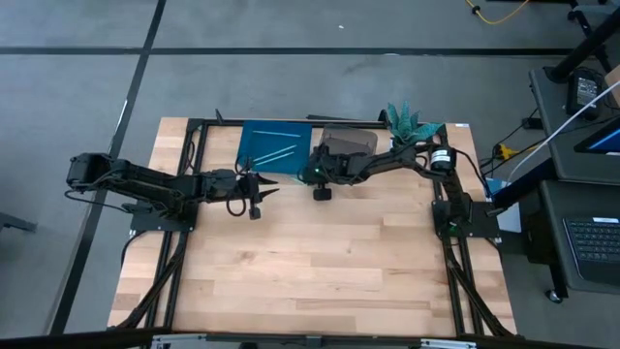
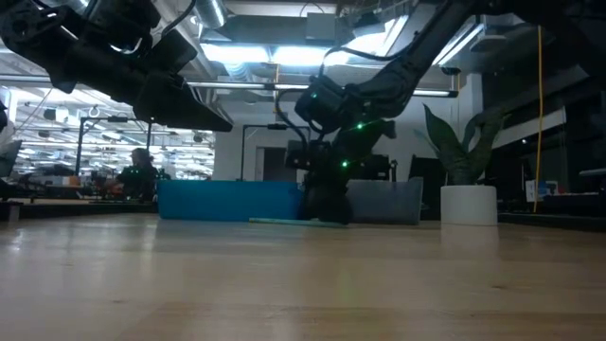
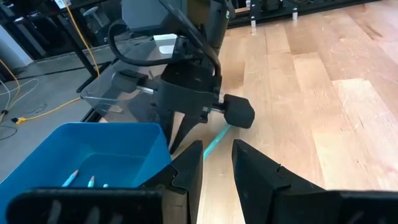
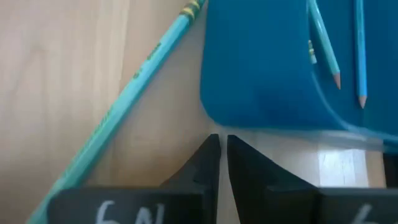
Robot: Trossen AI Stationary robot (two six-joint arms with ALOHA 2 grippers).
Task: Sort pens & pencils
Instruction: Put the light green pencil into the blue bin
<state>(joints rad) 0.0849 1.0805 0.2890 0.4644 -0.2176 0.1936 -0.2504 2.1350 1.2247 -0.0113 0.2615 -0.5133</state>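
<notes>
The wooden table (image 1: 320,262) carries a blue tray (image 1: 254,158) near its far edge and a grey, clear-walled tray (image 1: 351,142) just beside it toward the far right corner, where a potted plant (image 1: 409,124) also stands. The right gripper (image 4: 223,146) hangs low over the table at the blue tray's corner, between the two trays, its fingers (image 4: 202,165) drawn almost together with only a thin slit between them and nothing in it. A loose pencil (image 4: 121,106) lies flat on the bare wood just beside that gripper, not between its fingers; it is long, thin and teal, with a yellow band at one end, and its long axis runs slantwise alongside the blue tray's edge. Three more light-blue pencils (image 1: 276,152) lie inside the blue tray, roughly parallel, sharpened tips showing. The left gripper (image 1: 256,191) hovers nearer the left edge, pointed toward the tray, its fingers (image 3: 258,177) parted and empty.
</notes>
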